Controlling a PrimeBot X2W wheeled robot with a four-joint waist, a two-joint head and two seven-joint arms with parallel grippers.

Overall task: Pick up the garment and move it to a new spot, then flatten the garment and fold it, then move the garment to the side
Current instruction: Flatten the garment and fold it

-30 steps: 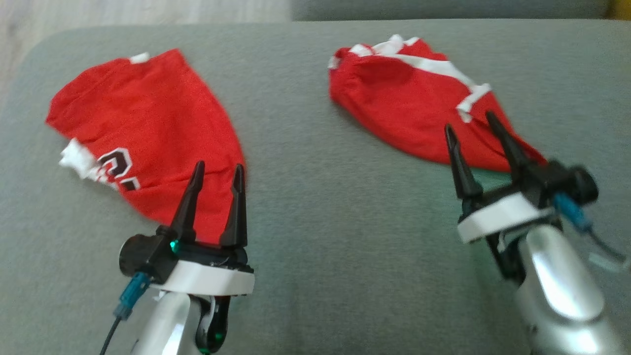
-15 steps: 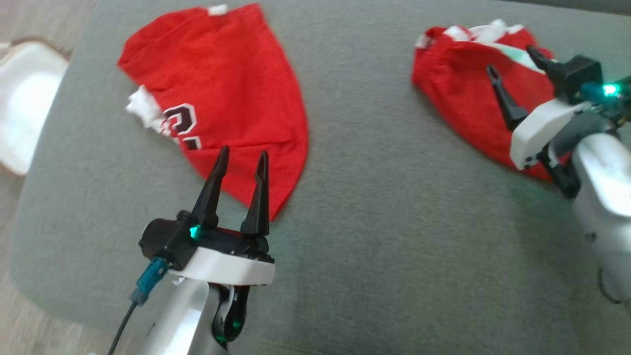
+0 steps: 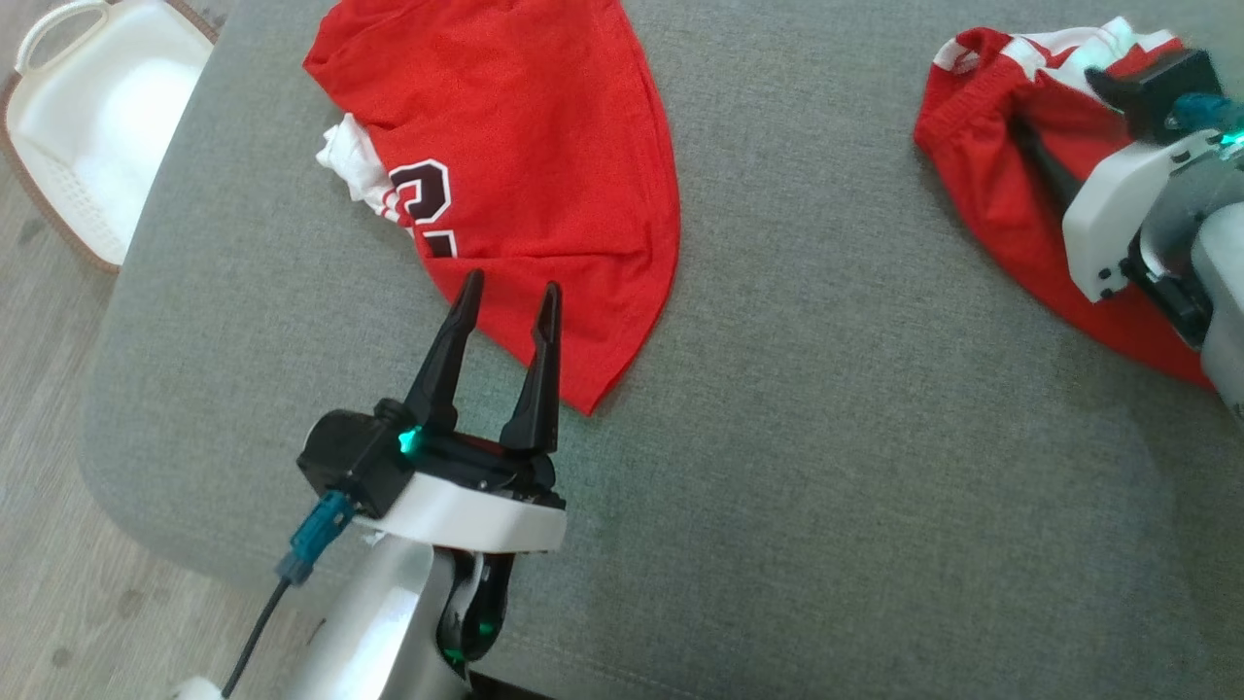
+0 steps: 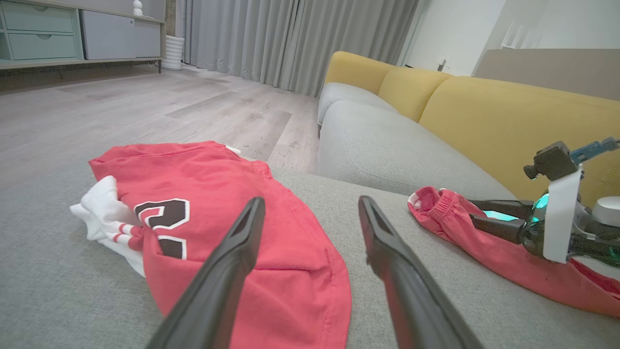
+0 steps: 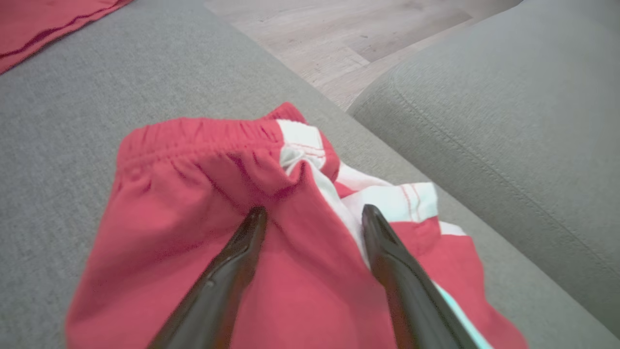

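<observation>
Two red garments lie on the grey couch seat [image 3: 826,437]. A red shirt [image 3: 544,146] [image 4: 218,165] with a black-and-white number lies at the left. My left gripper [image 3: 512,284] [image 4: 311,201] hovers open over its near hem, holding nothing. Red shorts [image 3: 982,185] [image 4: 484,252] [image 5: 193,194] with white stripes lie bunched at the right. My right gripper [image 3: 1054,102] [image 5: 314,209] [image 4: 477,213] stands open low over them, its tips just behind the elastic waistband, one on either side of a fold. Whether they touch the cloth I cannot tell.
A white basket [image 3: 97,146] stands on the wooden floor [image 3: 39,389] beyond the seat's left edge. In the left wrist view a second grey seat cushion [image 4: 378,145] and yellow backrests [image 4: 484,116] lie behind the garments. Bare grey cushion separates the two garments.
The head camera has swung, shifting the whole picture and bringing the basket into view. My right gripper has moved from the shorts' near edge forward over them towards the waistband. The left gripper stays at the shirt's hem.
</observation>
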